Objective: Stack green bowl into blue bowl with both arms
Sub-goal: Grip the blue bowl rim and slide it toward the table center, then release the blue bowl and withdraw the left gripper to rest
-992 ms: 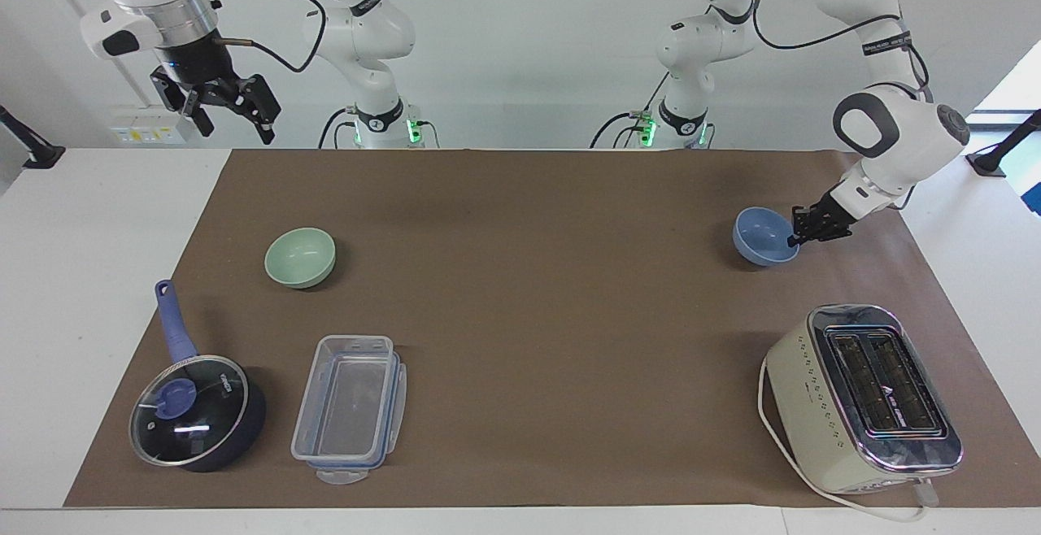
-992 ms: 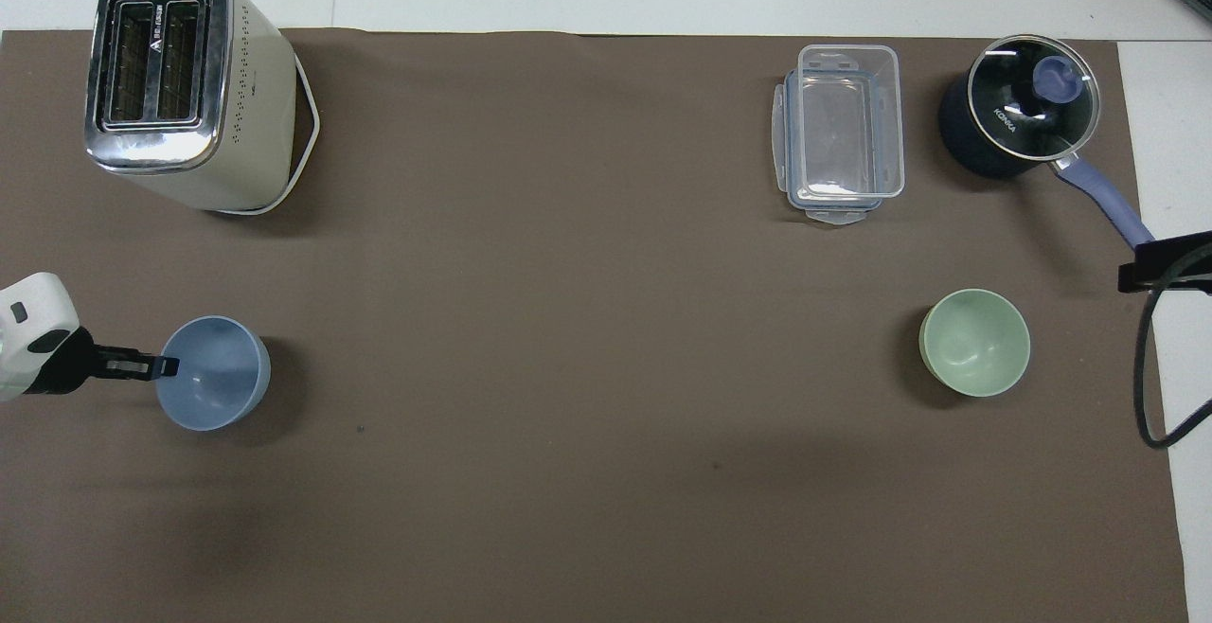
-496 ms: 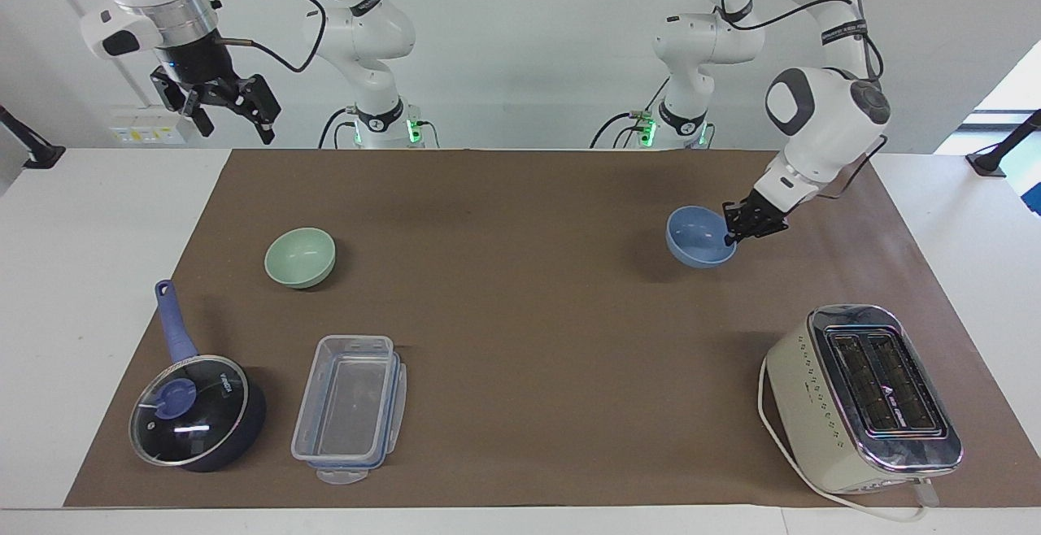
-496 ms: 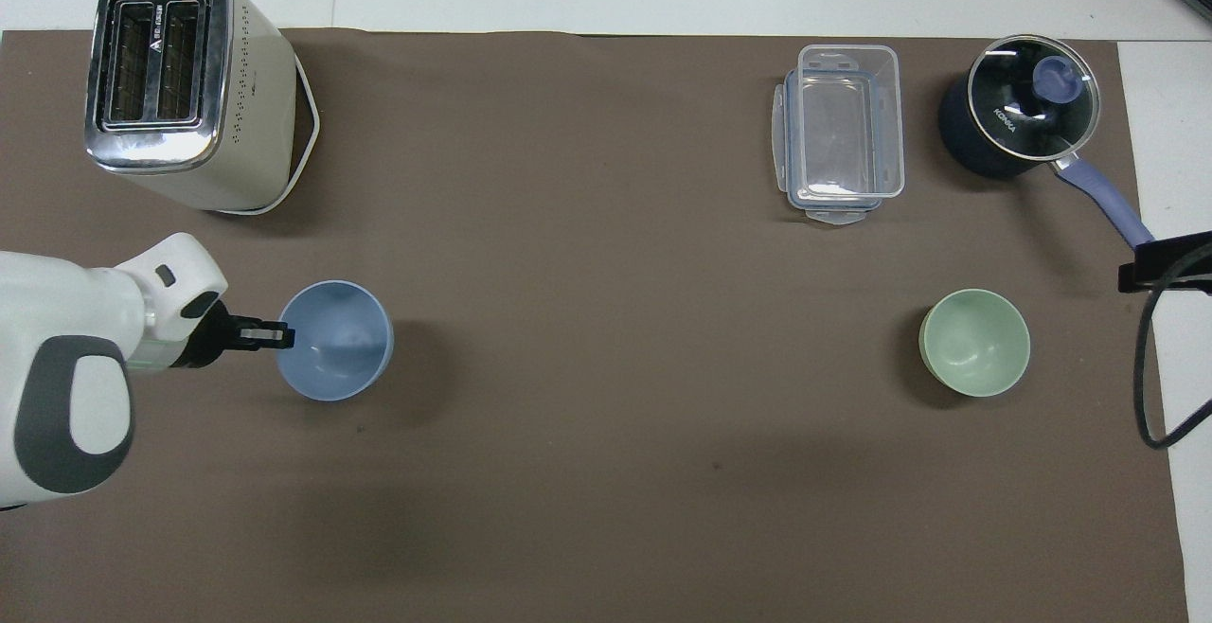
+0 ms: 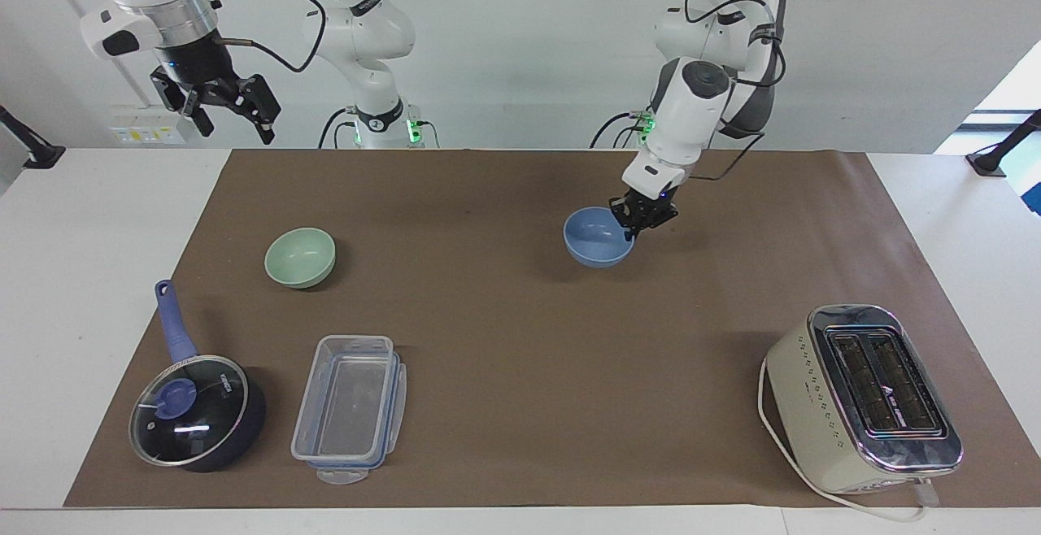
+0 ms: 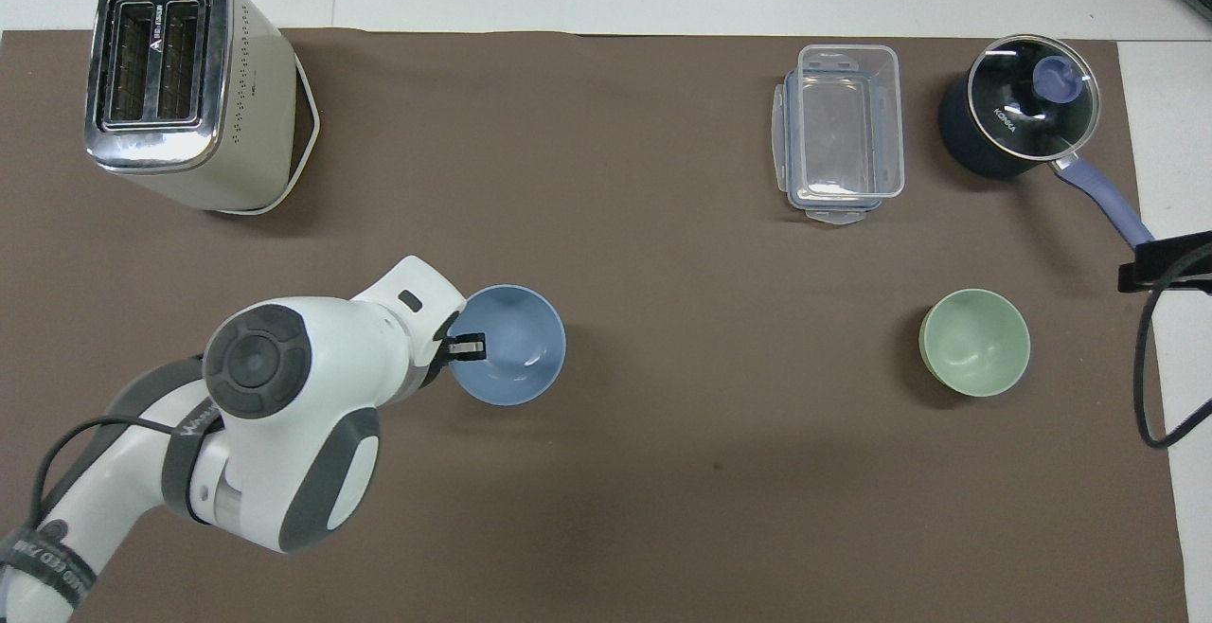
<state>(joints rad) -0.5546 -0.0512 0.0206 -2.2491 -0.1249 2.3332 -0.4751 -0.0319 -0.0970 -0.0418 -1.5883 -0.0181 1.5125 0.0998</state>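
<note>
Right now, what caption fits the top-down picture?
Left gripper carries the blue bowl by its rim toward the green bowl.

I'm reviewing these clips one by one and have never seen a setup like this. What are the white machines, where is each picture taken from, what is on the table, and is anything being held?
The white machines are two jointed robot arms, each ending in a two-finger claw. One picture faces the robots from across the table, so they stand at its top. The other looks down from above the robots' end.

On the brown mat lie a green bowl, a clear box, a lidded saucepan and a toaster.

The left claw is shut on a blue bowl's rim, near the middle of the mat. The bowl is lifted off the mat.

The right claw is open, holds nothing, and waits up in the air at its own end of the table. The green bowl sits untouched.
</note>
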